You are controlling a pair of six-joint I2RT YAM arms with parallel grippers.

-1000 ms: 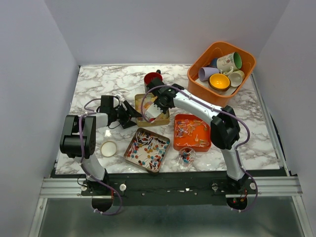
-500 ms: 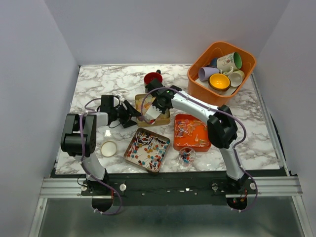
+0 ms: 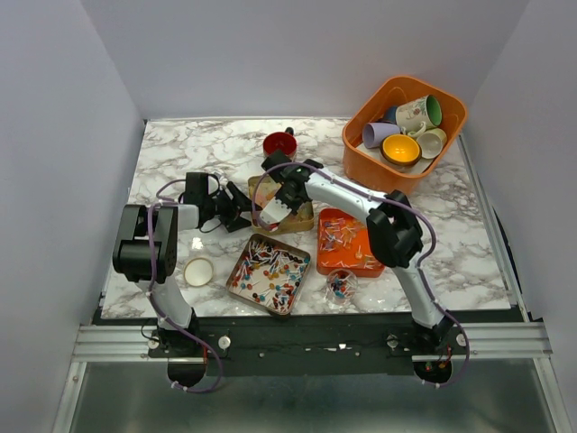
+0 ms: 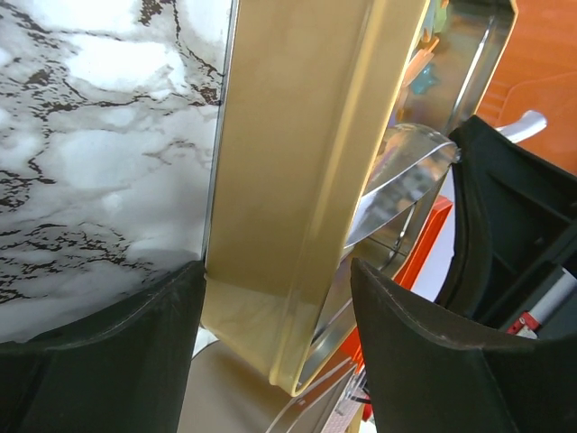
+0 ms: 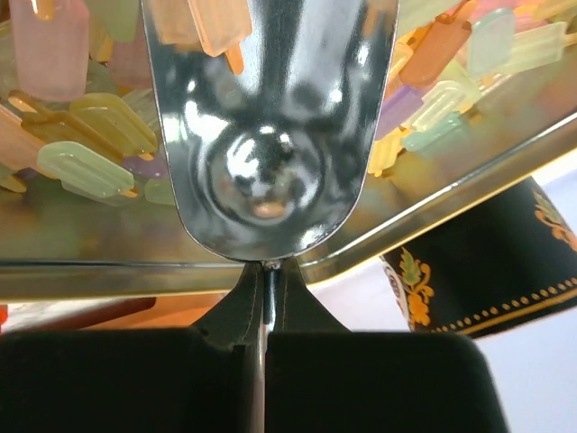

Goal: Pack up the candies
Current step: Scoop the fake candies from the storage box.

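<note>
Many pastel candies [image 5: 86,162] fill the gold tin [image 4: 297,180]; right pincer [image 5: 264,311] pinches a scoop [image 5: 270,117], left pincer [image 4: 270,361] spread.

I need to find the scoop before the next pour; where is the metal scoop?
The metal scoop is pinched in the right gripper, over the gold tin of pastel candies at mid-table, just in front of the red cup.

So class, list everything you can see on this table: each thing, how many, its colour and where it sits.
Gold tin: one, centre, pastel candies inside.
Brown tray: one, near centre, red, blue and white candies.
Orange tray: one, right of centre, candies inside.
Clear cup: one, near edge, a few candies.
Orange basket: one, far right, several mugs.
Red cup: one, far centre.
White lid: one, near left.
Scoop: one, silver, over the gold tin.
Left gripper: open around the tin's edge.
Right gripper: shut on scoop.
</note>
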